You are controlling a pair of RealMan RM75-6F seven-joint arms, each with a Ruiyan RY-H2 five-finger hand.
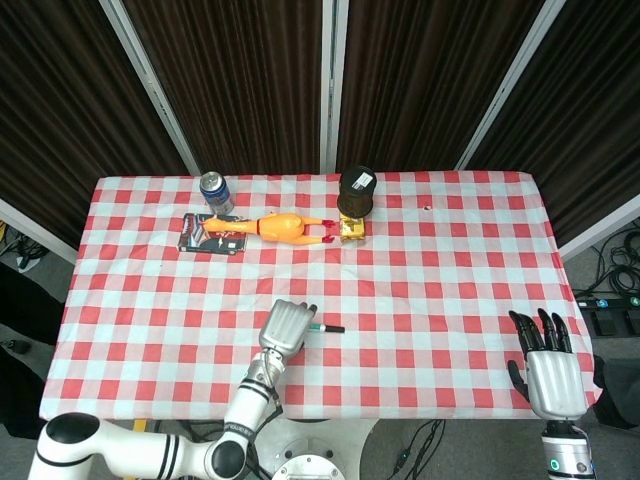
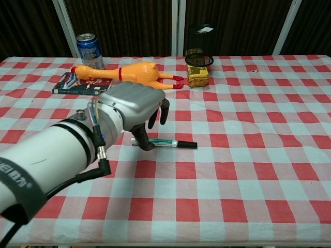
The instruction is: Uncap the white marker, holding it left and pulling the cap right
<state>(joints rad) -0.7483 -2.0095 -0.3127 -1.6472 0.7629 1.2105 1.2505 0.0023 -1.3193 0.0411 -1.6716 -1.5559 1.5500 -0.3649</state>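
The white marker (image 2: 164, 142) with green print lies flat on the checked cloth, its black cap (image 2: 187, 144) pointing right. In the head view its cap and part of its green barrel show past my left hand (image 1: 287, 327). My left hand (image 2: 135, 106) hangs over the marker's left end with its fingers apart and drooping. The thumb reaches down beside the barrel's left tip, and no grip is visible. My right hand (image 1: 548, 365) stays at the table's front right corner, fingers spread and holding nothing. It is out of the chest view.
Along the back stand a blue can (image 2: 89, 49), a yellow rubber chicken (image 2: 137, 73) partly on a dark booklet (image 2: 80, 83), a black mesh cup (image 2: 200, 45) and a yellow block (image 2: 197, 76). My left forearm crosses the front left of the table.
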